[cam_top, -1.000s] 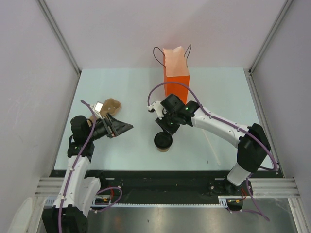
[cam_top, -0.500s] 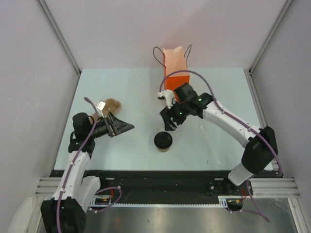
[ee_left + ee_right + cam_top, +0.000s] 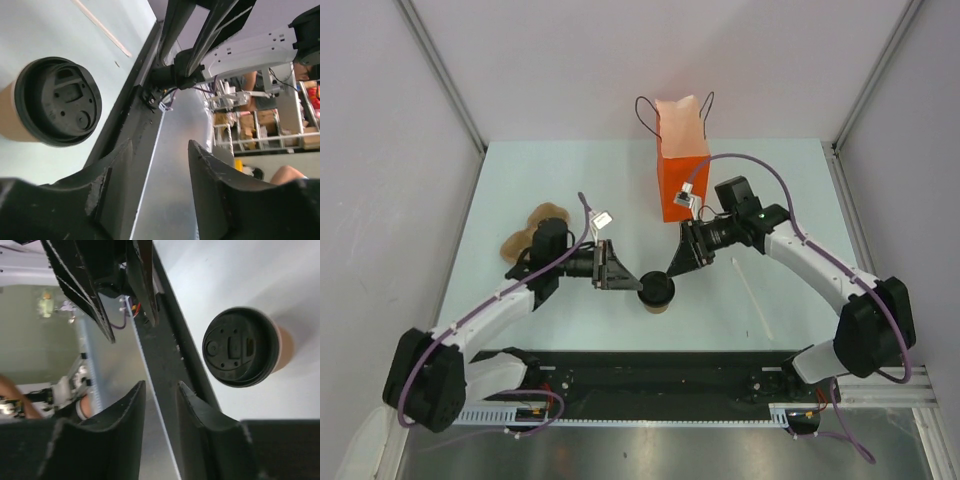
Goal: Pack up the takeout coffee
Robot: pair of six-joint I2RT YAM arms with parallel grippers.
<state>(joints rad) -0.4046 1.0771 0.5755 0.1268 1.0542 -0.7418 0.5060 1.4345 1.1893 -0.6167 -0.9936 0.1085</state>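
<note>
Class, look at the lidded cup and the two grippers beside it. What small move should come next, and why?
Probably shift the right gripper sideways until the cup sits between its fingers: its jaws are empty, the cup stands off to one side, and the bag is on that arm's side.

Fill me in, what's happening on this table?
Both arms are closing in on the small tan paper cup with a round black plastic lid, which stands upright on the pale table. Neither holds it. The left gripper is just to its left and the right gripper just behind it, both open and empty. The tall orange paper bag with black cord handles stands farther back; the cup isn't packed yet.
</note>
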